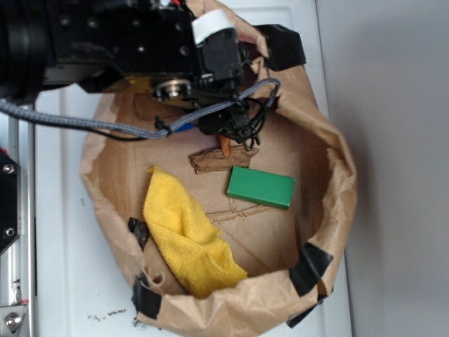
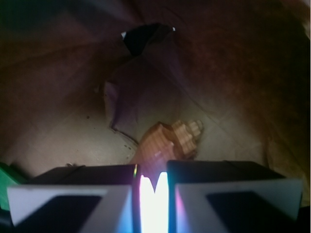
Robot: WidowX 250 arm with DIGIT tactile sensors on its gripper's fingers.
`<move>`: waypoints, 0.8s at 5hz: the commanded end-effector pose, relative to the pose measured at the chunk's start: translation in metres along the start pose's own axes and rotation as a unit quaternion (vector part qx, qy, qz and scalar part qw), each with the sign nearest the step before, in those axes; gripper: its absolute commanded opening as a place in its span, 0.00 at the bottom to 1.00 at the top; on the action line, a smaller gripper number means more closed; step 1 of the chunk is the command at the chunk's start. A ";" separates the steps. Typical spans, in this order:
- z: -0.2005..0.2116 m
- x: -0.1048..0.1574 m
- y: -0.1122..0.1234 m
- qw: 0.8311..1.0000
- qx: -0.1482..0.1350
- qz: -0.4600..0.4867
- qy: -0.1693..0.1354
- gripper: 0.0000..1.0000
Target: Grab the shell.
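Brown paper bag [image 1: 330, 151]: gripper [image 2: 153, 180] clamped on shell [image 2: 167, 141] tail only; smooth taper may slip free on lift.

- The gripper [image 1: 226, 133] is down inside the brown paper bag [image 1: 330, 147], at its far end.
- An orange sliver of the shell [image 1: 225, 145] pokes out right under it; the fingers' spacing is hidden.
- The bark-like wood piece [image 1: 217, 161] lies just beside the shell.
- The green block [image 1: 260, 187] sits near the wood.
- The yellow cloth [image 1: 186, 235] is bunched along the bag's left side.
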State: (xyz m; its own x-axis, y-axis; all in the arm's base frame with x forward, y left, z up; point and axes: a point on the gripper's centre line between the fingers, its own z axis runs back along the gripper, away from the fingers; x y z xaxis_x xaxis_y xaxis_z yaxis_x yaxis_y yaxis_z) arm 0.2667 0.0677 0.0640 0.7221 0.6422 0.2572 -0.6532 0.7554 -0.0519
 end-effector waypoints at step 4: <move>0.016 -0.011 -0.018 0.992 -0.010 0.128 0.015 1.00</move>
State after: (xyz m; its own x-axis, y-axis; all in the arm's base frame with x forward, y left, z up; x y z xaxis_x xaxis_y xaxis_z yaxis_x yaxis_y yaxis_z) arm 0.2671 0.0363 0.0691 0.5562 0.8121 0.1766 -0.8109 0.5769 -0.0988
